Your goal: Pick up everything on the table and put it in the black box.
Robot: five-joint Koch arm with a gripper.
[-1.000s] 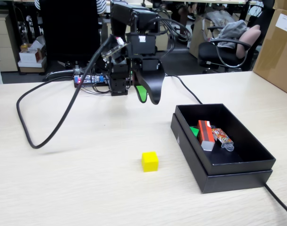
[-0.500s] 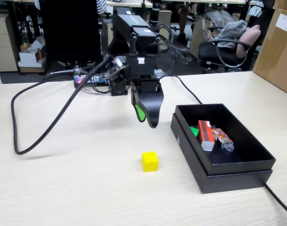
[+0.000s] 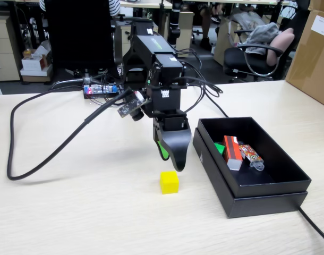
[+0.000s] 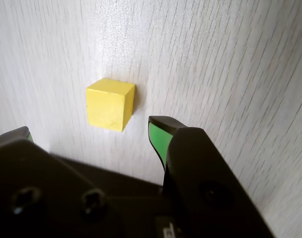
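A small yellow cube [image 3: 169, 182] sits alone on the pale wood-grain table [image 3: 71, 212]; it also shows in the wrist view [image 4: 109, 104]. My gripper [image 3: 172, 159] hangs just above and slightly behind it, open and empty, its green-padded jaws wide apart in the wrist view [image 4: 89, 130] with the cube just ahead of the gap. The black box [image 3: 268, 188] stands to the right in the fixed view. Inside it lie the red block [image 3: 232, 151], a bit of the green cube [image 3: 219, 147] and an orange patterned packet [image 3: 251, 155].
A thick black cable [image 3: 50, 154] loops across the table's left side to the wrist camera. A circuit board [image 3: 101, 89] sits at the far edge. A cardboard carton [image 3: 313, 53] stands at the right. Office chairs are behind the table.
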